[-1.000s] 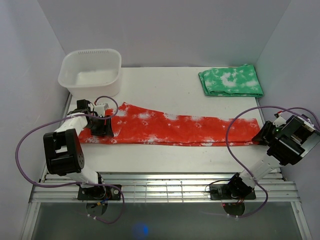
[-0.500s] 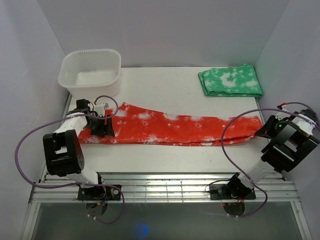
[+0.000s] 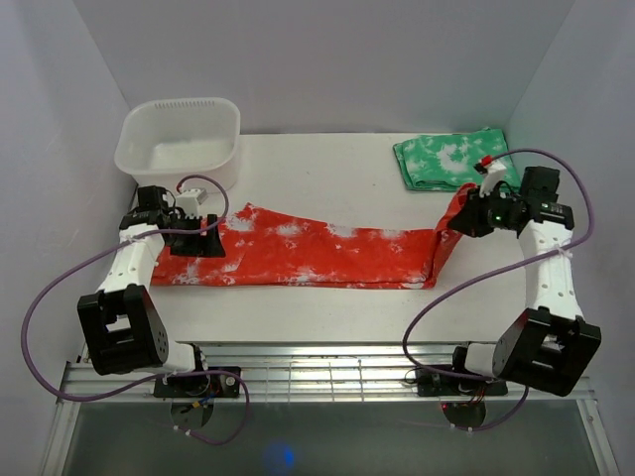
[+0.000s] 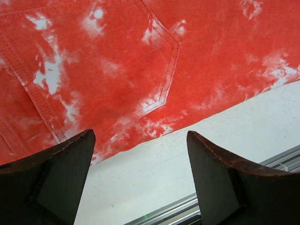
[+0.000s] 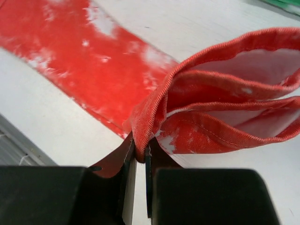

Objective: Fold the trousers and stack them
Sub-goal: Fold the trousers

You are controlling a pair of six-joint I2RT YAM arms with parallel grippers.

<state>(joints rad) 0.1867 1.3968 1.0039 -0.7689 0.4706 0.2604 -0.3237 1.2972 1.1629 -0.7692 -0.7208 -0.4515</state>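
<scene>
Trousers (image 3: 317, 253) lie stretched flat across the middle of the table (image 3: 327, 169), with the waist end by the left edge. Their leg ends are raised off the surface near the right edge, pinched tight between the closed fingers of the right gripper (image 5: 139, 152), just in front of the green cloth (image 3: 458, 161). The left gripper (image 4: 139, 154) hovers over the waist end, jaws spread wide, holding nothing.

— What colour are the trousers (image 3: 327, 253)?
— Bright red-orange, blotched white, tie-dye.
— And the folded cloth (image 3: 456, 161)?
— Green, white blotches. Tub (image 3: 149, 159) and counter (image 3: 327, 183) plain white; walls (image 3: 327, 59) pale lilac-grey.
</scene>
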